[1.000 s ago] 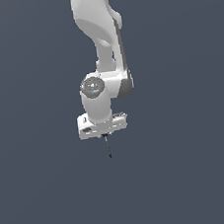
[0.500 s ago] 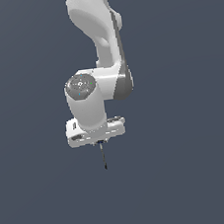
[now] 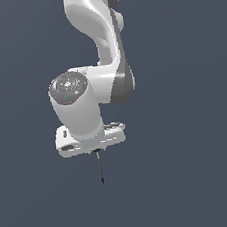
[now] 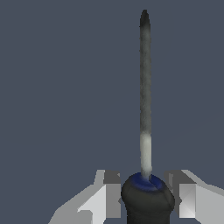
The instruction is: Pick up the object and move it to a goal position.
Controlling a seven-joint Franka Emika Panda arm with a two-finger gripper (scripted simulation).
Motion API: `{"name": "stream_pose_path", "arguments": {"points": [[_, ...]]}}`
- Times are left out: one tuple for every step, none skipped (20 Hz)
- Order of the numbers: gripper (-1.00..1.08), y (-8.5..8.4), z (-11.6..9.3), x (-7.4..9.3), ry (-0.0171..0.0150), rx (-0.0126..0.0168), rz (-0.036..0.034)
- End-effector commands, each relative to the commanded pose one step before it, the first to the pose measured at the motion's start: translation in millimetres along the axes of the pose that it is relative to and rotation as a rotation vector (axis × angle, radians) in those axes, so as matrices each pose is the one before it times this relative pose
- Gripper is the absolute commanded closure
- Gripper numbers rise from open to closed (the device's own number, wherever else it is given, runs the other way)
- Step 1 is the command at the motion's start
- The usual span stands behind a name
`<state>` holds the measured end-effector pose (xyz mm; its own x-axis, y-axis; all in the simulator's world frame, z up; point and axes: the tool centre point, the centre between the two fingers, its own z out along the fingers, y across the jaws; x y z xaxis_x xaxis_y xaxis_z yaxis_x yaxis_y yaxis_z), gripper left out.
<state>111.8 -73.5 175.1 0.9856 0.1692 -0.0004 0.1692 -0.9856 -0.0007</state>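
The object point(image 3: 100, 167) is a thin dark sliver hanging straight down from the white gripper point(image 3: 96, 153) in the exterior view. In the wrist view it shows as a long grey shaft point(image 4: 145, 87) with a dark tip, rising from a dark rounded handle point(image 4: 147, 201) with a blue ring. The gripper point(image 4: 146, 199) is shut on that handle, with one finger point(image 4: 111, 194) on each side of it. The object is held in the air and touches nothing else.
The white arm point(image 3: 97, 47) rises above the gripper to the top of the exterior view. A flat dark grey-blue backdrop fills both views.
The gripper, still holding the object, has shifted towards the exterior view's left and a little lower. The arm looks larger in the view.
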Motion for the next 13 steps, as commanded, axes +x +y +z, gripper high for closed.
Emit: {"name": "stream_pose_path", "arguments": {"points": [[1.08,2.86,-6.45,6.38,0.00047,-0.00075,-0.00024],[1.08,0.94,-1.73,1.95,0.0,0.0,0.0],[1.08,0.84,-1.54,1.75,0.0,0.0,0.0],[1.08,0.75,-1.36,1.56,0.0,0.0,0.0],[1.08,0.66,-1.19,1.37,0.0,0.0,0.0],[1.08,0.57,-1.03,1.2,0.0,0.0,0.0],[1.08,0.49,-0.88,1.03,0.0,0.0,0.0],[1.08,0.41,-0.73,0.86,0.0,0.0,0.0],[1.08,0.33,-0.59,0.7,0.0,0.0,0.0],[1.08,0.25,-0.45,0.54,0.0,0.0,0.0],[1.08,0.18,-0.32,0.38,0.0,0.0,0.0],[1.08,0.11,-0.19,0.23,0.0,0.0,0.0],[1.08,0.04,-0.06,0.08,0.0,0.0,0.0]]}}
